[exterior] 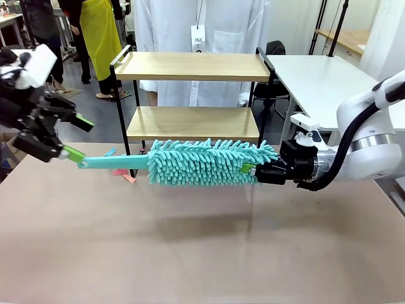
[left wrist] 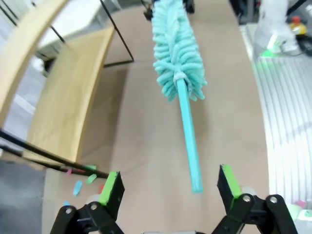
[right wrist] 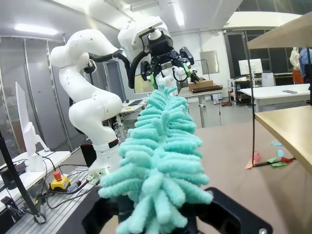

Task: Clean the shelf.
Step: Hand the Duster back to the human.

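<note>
Two wooden boards make up the shelf [exterior: 193, 95], standing at the table's far edge, just beyond both grippers. Below it, the right gripper [exterior: 256, 171] clamps the head end of a teal duster [exterior: 202, 162], held level above the table [exterior: 190, 247]. The left gripper [exterior: 74, 136] stands wide open around the handle tip, not touching it.

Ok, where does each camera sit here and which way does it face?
Front: between the arms, facing the shelf; both arms show, right end effector gripping the teal duster.
Left wrist: looks along the open left end effector at the duster handle.
Right wrist: looks along the duster toward the left arm.
All views share the duster.
</note>
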